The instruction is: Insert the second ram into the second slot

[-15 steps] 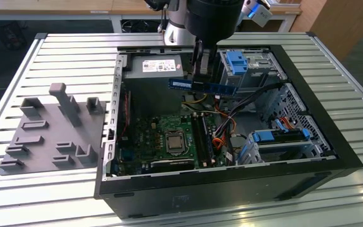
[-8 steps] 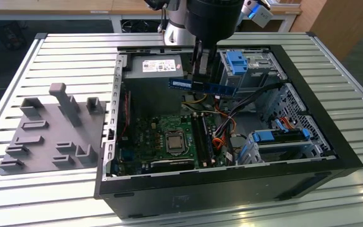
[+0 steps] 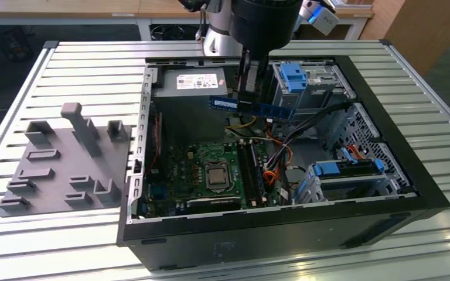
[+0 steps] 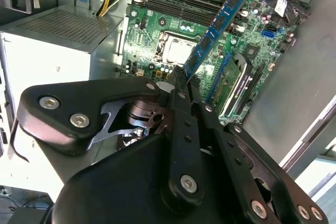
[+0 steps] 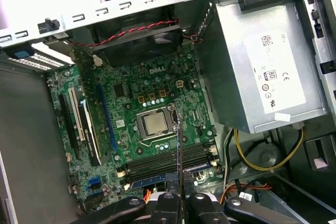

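Note:
My gripper (image 3: 253, 96) hangs inside the open computer case (image 3: 381, 146), shut on the second ram (image 3: 253, 107), a thin blue stick with a white label at one end. The stick is held level, well above the motherboard (image 3: 209, 170). In the first wrist view the ram (image 5: 179, 153) shows edge-on, running out from between my fingers (image 5: 167, 202) over the dark memory slots (image 5: 168, 157) beside the processor socket (image 5: 156, 123). A blue strip (image 5: 157, 179) lies in the slot row nearest my fingers. In the second wrist view the ram (image 4: 218, 27) slants over the board towards the slots (image 4: 178, 4).
A silver power supply (image 3: 190, 83) and yellow, orange and black cables (image 3: 276, 146) lie close to the slots. Blue-handled drive cages (image 3: 346, 172) fill the case side on the exterior view's right. A grey fixture plate with posts (image 3: 65, 167) sits outside the case on the exterior view's left.

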You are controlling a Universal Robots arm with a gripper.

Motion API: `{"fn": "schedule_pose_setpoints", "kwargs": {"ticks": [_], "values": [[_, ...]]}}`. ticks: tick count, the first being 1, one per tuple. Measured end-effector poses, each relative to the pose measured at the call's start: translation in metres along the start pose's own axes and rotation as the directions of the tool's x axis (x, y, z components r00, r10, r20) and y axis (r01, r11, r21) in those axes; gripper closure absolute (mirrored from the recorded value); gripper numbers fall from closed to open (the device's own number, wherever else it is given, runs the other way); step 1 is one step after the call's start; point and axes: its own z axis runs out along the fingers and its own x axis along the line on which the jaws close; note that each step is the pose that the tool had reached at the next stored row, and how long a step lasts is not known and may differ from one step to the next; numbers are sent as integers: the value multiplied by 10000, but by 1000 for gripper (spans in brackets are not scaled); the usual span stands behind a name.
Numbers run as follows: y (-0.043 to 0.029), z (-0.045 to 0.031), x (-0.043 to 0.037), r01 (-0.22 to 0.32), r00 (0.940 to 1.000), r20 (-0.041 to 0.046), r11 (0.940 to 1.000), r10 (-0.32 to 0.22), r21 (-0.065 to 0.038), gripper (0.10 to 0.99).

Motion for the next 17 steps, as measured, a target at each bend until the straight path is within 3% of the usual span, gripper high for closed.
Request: {"fn": "schedule_pose_setpoints", "kwargs": {"ticks": [17], "values": [[0,1,0,-593,9982,22,9982,593,9,949]]}}
